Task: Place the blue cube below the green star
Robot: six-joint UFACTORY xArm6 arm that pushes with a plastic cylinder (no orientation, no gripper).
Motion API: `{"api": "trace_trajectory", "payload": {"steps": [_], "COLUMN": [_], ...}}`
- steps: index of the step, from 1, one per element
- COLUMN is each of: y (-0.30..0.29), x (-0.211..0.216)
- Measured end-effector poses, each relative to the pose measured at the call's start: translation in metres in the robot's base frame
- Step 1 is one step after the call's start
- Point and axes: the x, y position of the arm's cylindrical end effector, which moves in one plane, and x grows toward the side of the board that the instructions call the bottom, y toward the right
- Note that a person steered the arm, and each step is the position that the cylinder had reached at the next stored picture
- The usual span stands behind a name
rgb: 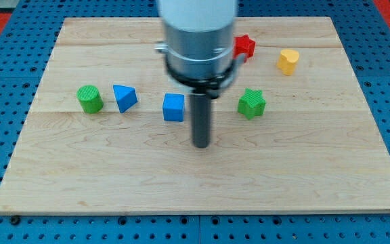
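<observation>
I carry no gripper at all, only a straight dark rod, so there is nothing to open or close; all I can do is push. My tip [201, 145] rests on the wooden board [80, 176] just below the middle of the frame, a little to the lower right of the blue cube [173, 107] and apart from it.

The blue cube sits near the centre of the frame, slightly left of my rod. The green star [252, 103] lies to its right at about the same height, with my rod standing between the two. The cube is not yet below the star; it must travel right and toward the frame's bottom.

I judge the cube to be small, light and rigid, with flat faces that should slide easily on the smooth wood. There is no taking hold of it, so contact belongs on the middle of a flat face: off-centre, it would likely spin or slip off my tip. From where I stand I am on the wrong side for a rightward shove. The upper-left side of the cube looks like the face to press.

Further off, a blue triangular block [124, 97] and a green cylinder [90, 99] sit at centre left, while a red star [245, 46] and a yellow block [288, 61] lie at upper right.
</observation>
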Motion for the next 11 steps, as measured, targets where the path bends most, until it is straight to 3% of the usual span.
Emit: {"api": "trace_trajectory", "payload": {"steps": [1,3,5,6,7,8,10,11], "y": [0.073,0.060,0.125,0.070,-0.026,-0.079,-0.095,-0.110], "x": [-0.021,-0.055,-0.042,-0.002,-0.007,-0.032,-0.070,-0.114]}}
